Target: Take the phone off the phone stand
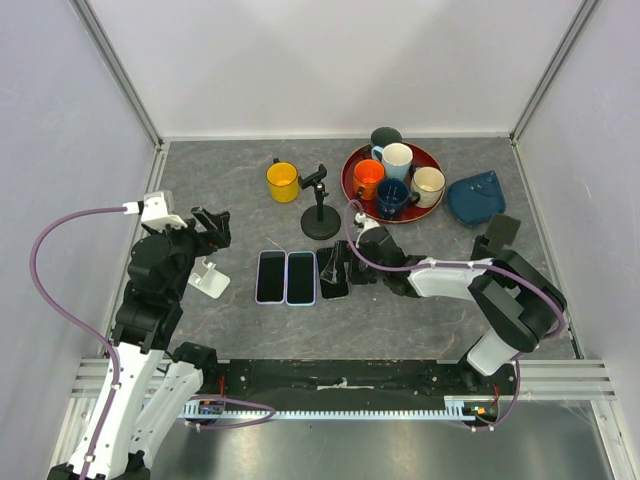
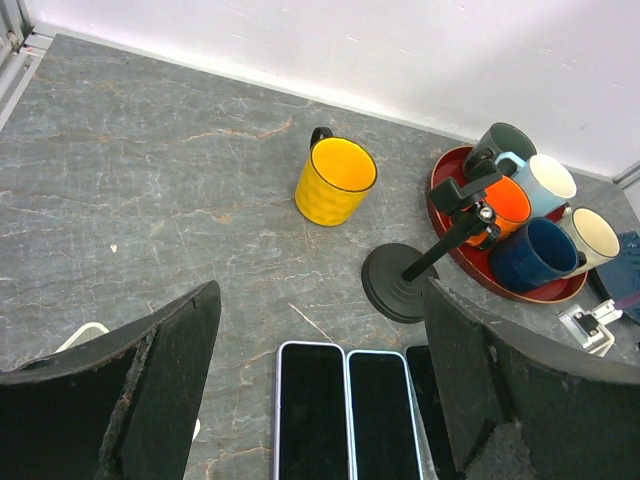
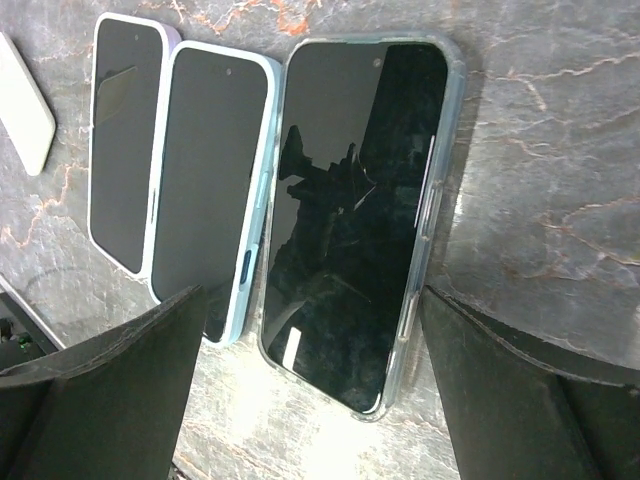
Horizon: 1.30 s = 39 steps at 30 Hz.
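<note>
Surface: grey marbled table [image 1: 430,320], white walls all round, mugs crowded at the far side.
Stand: black phone stand [image 1: 320,215], round base, tilted stem, clamp at the top bare, nothing in it.
Phone: dark phone [image 3: 350,220] in a clear case, flat on the table, screen up, at 6 o'clock from the stand base, near it but apart.
Neighbours: blue-edged phone [image 3: 215,190] tight along its 9 o'clock side, lilac-edged phone [image 3: 125,150] beyond that.
Right gripper: right gripper [image 1: 350,263] poised over the phone's near end, jaws spread wide, holding nothing.
Left gripper: left gripper [image 1: 212,228] out at 9 o'clock from the stand, well apart, jaws spread too, empty.
Looks: glossy black glass mirroring the gripper, rounded corners, buttons down the 3 o'clock edge, camera dot near the top.
Handling: probably a stiff slab with some heft, slick and breakable on the face, grippier on the case. Best taken across the long edges at mid-length. Scant finger room on the 9 o'clock side.
Progress: by the look of it, phone already off the stand.
</note>
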Each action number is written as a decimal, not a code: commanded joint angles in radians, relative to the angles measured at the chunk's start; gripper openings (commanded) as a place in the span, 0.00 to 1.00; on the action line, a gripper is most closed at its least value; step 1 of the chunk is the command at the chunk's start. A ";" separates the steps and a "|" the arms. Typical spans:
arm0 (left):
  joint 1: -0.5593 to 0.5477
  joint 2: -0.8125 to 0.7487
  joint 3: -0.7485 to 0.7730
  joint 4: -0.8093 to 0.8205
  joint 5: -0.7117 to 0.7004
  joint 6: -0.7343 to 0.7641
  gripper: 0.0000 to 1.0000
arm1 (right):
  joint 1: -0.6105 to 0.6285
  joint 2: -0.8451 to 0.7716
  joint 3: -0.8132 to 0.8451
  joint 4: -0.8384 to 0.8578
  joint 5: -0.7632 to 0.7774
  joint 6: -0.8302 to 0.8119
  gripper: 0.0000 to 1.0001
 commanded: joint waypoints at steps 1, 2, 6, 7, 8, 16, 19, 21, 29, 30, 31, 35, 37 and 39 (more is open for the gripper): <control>0.005 0.003 -0.001 0.037 0.003 0.030 0.88 | 0.044 0.044 0.029 -0.062 0.027 -0.035 0.95; 0.005 0.005 -0.001 0.037 0.003 0.030 0.88 | 0.050 0.046 0.033 -0.064 0.032 -0.038 0.95; 0.005 0.000 -0.001 0.037 0.003 0.030 0.88 | 0.061 0.029 0.047 -0.081 0.041 -0.050 0.95; 0.005 0.000 -0.001 0.035 0.003 0.030 0.88 | 0.060 0.018 0.050 -0.087 0.040 -0.055 0.95; 0.005 -0.003 -0.001 0.035 0.002 0.030 0.88 | 0.061 0.014 0.050 -0.090 0.040 -0.058 0.95; 0.005 -0.027 -0.002 0.044 -0.001 0.033 0.88 | 0.055 -0.129 0.079 -0.209 0.226 -0.166 0.97; 0.007 -0.044 -0.005 0.047 -0.011 0.038 0.88 | 0.046 -0.228 0.093 -0.239 0.323 -0.237 0.98; 0.005 -0.063 -0.007 0.051 -0.021 0.048 0.88 | 0.043 -0.282 0.101 -0.281 0.452 -0.289 0.98; 0.005 -0.178 -0.025 0.061 -0.054 0.079 0.93 | 0.043 -0.592 0.151 -0.332 0.903 -0.547 0.98; 0.007 -0.195 -0.019 0.060 -0.060 0.084 0.93 | 0.043 -0.630 0.150 -0.325 0.941 -0.583 0.98; 0.005 -0.224 -0.013 0.061 -0.064 0.087 0.94 | 0.044 -0.710 0.144 -0.294 0.955 -0.617 0.98; 0.005 -0.299 0.016 0.061 -0.109 0.114 0.96 | 0.043 -0.932 0.083 -0.191 0.942 -0.797 0.98; 0.005 -0.331 0.018 0.077 -0.141 0.133 0.98 | 0.043 -1.044 0.075 -0.171 0.951 -0.834 0.98; 0.005 -0.383 0.007 0.112 -0.164 0.160 0.99 | 0.043 -1.101 0.079 -0.179 0.971 -0.884 0.98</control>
